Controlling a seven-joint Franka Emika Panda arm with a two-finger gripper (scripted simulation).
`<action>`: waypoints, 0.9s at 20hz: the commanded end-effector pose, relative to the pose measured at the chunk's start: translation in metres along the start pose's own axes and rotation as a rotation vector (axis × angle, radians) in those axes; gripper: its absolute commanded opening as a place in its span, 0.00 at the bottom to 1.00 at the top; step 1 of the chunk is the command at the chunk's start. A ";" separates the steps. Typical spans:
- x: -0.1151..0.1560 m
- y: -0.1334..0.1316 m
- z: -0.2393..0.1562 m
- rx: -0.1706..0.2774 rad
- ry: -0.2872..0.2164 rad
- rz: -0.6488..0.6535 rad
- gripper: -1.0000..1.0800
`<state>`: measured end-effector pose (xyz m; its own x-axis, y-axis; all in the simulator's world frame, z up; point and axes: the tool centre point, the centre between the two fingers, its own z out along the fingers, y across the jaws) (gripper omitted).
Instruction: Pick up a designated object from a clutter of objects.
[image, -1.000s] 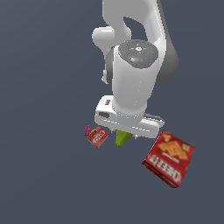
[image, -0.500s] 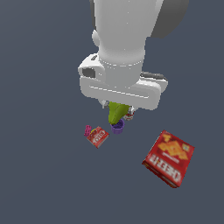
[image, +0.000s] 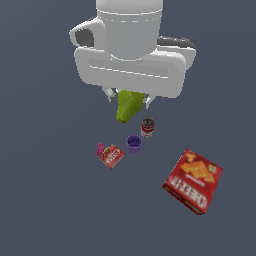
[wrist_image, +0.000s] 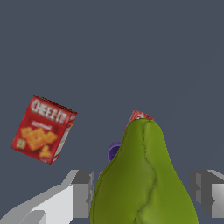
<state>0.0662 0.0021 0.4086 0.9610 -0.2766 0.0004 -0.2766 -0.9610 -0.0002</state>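
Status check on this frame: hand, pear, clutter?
Hand shut on pear. Pear lifted above purple cup, can, cracker box. Nothing in the way.

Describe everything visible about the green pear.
The green pear is yellow-green and smooth-skinned with faint creases, broad at one end and tapering to the other. It hangs under the gripper with its narrow end pointing down, lifted clear of the floor and above the purple cup and can. In the wrist view it fills the space between the fingers; contact there is hard to confirm.
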 end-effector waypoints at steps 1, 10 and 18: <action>-0.001 0.002 -0.009 0.000 0.000 -0.001 0.00; 0.001 0.006 -0.014 0.000 -0.001 -0.001 0.00; 0.010 0.019 -0.027 0.000 -0.001 -0.001 0.00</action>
<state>0.0698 -0.0172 0.4323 0.9610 -0.2766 -0.0027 -0.2766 -0.9610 0.0007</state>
